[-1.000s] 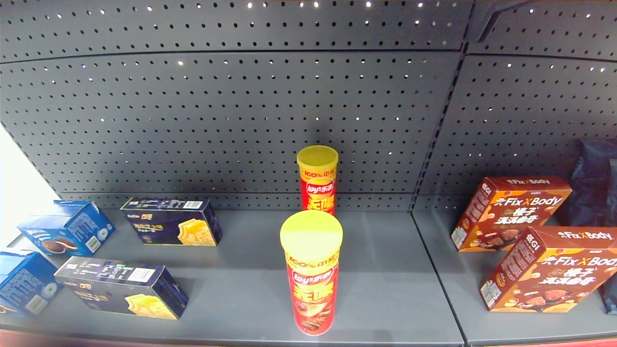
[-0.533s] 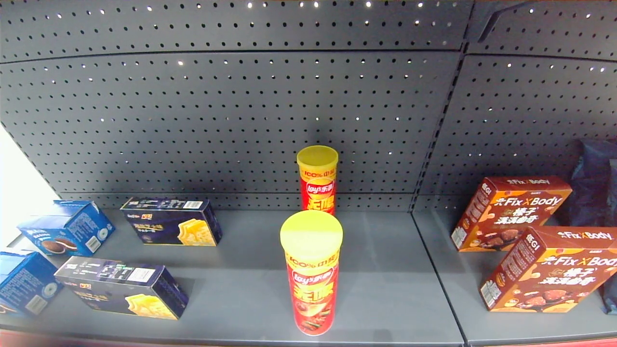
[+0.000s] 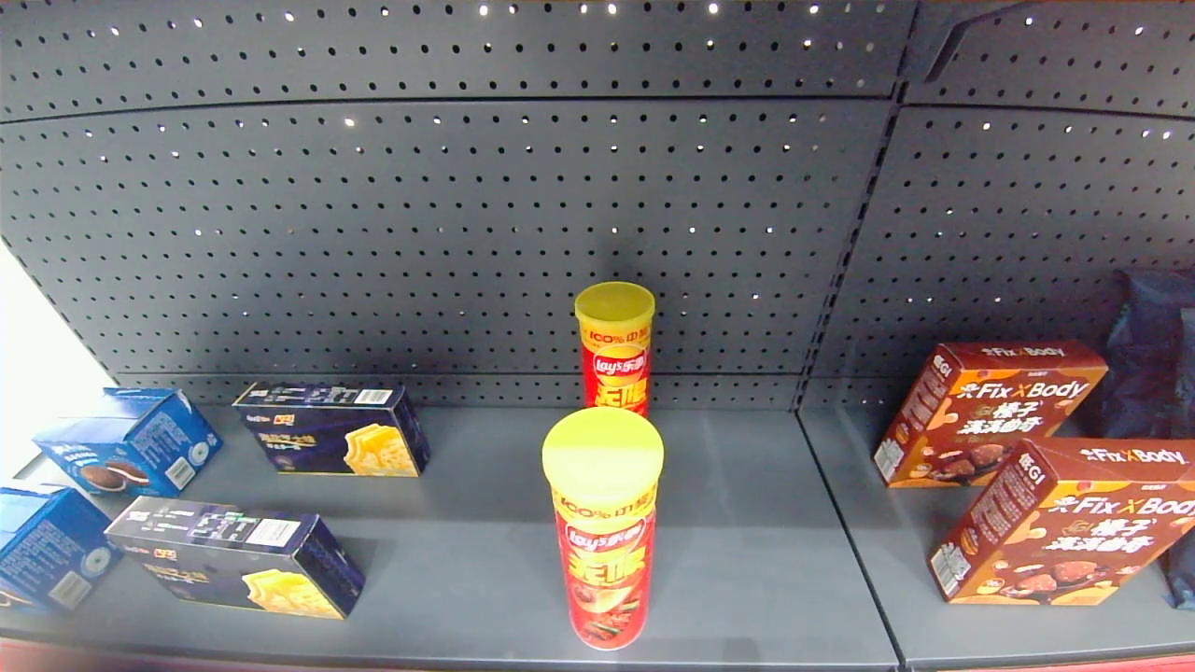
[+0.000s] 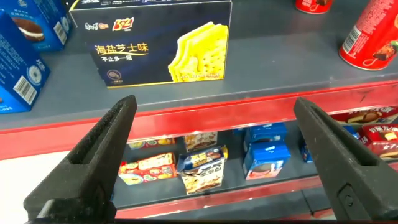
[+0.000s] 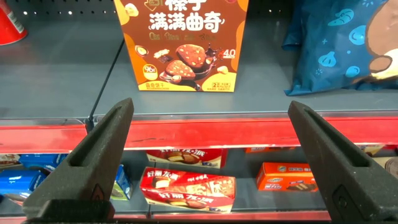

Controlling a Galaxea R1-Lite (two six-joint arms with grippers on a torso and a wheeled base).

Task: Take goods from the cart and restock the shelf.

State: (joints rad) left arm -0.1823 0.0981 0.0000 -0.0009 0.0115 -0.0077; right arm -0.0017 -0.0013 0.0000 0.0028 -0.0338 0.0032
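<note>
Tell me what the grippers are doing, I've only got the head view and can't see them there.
Observer: The left gripper is open and empty, facing the cracker box.
Operator: And the right one?
Observer: The right gripper is open and empty, facing a brown box.
Operator: Anything lower down?
Observer: Yes, a lower shelf stocked with small boxes.

No visible change on shelf (image 3: 747, 560)
</note>
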